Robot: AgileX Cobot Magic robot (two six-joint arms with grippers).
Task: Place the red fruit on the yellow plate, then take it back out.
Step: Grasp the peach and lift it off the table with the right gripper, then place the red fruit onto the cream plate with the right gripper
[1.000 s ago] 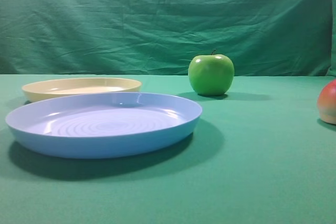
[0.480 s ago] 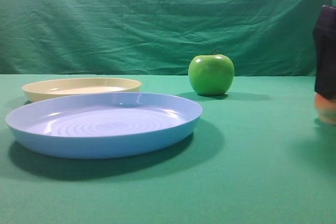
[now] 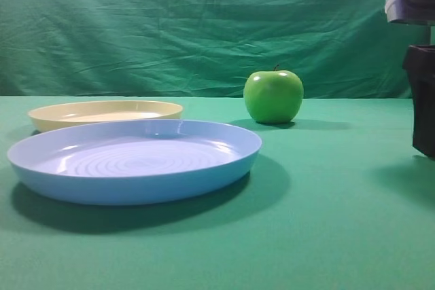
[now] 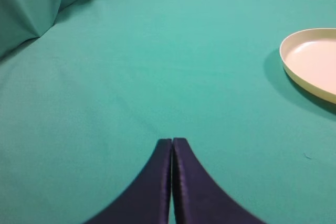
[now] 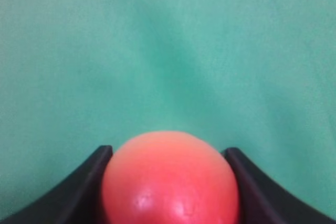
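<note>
The red fruit (image 5: 170, 182) sits between the two dark fingers of my right gripper (image 5: 168, 149), which press against its left and right sides just above the green cloth. In the exterior high view that gripper (image 3: 425, 127) is a dark block at the right edge and it hides the fruit. The yellow plate (image 3: 102, 115) lies at the back left, behind the blue plate, with nothing on it. Its rim (image 4: 294, 72) also shows at the right of the left wrist view. My left gripper (image 4: 172, 141) hovers over bare cloth, jaws pressed together and holding nothing.
A large light-blue plate (image 3: 136, 185) lies in the front left. A shiny green apple (image 3: 273, 96) stands in the middle at the back. A green cloth backdrop (image 3: 204, 25) hangs behind the table.
My right gripper has come down from above at the right edge over the red fruit, covering it, and its jaws have closed in on it. Plates and apple have not moved.
</note>
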